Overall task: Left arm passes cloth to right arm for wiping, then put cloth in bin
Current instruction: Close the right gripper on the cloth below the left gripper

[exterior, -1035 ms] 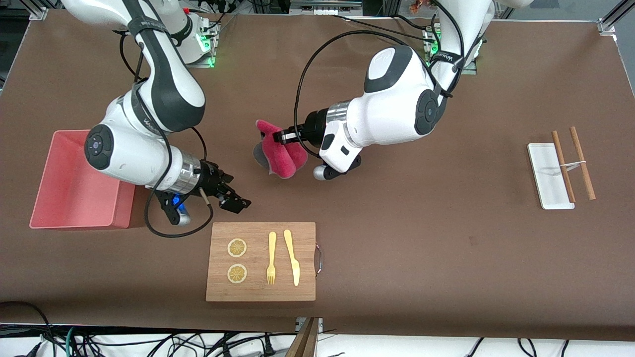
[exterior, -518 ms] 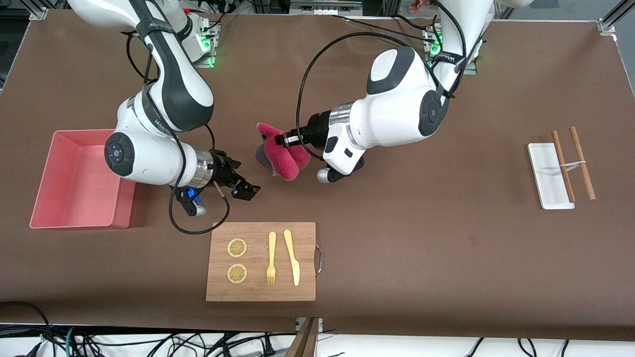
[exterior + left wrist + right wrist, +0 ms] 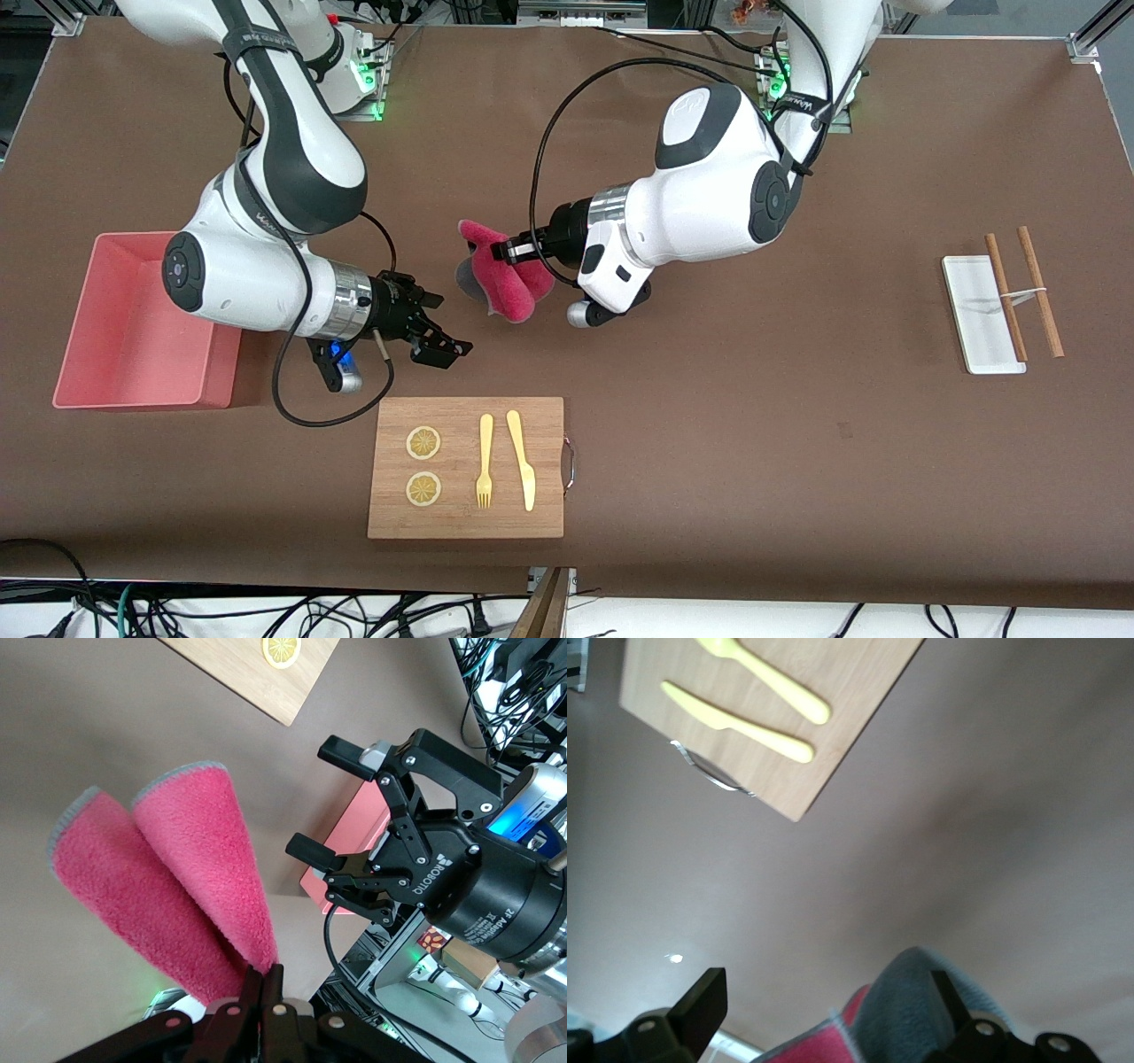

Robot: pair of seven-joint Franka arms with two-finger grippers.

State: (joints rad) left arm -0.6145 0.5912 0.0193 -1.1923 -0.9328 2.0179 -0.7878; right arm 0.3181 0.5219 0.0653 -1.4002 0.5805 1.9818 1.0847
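The magenta-pink cloth [image 3: 502, 282] hangs folded over the middle of the table, pinched at its upper edge by my left gripper [image 3: 507, 251], which is shut on it. In the left wrist view the cloth [image 3: 168, 877] fans out from the closed fingertips of my left gripper [image 3: 263, 979]. My right gripper [image 3: 449, 342] is open and just short of the cloth, on the side toward the bin, with a small gap between them. In the right wrist view the cloth [image 3: 908, 1014] shows its grey side ahead of the spread right gripper [image 3: 824, 988]. The salmon-pink bin [image 3: 124, 328] stands at the right arm's end of the table.
A bamboo cutting board [image 3: 465, 467] with two lemon slices, a yellow fork and a yellow knife lies nearer the front camera than both grippers. A small white tray [image 3: 974, 315] and two brown chopsticks [image 3: 1038, 291] lie at the left arm's end.
My right gripper, still open, has swung away from the bin toward the hanging cloth. The left gripper with the cloth shifted slightly, then held still.
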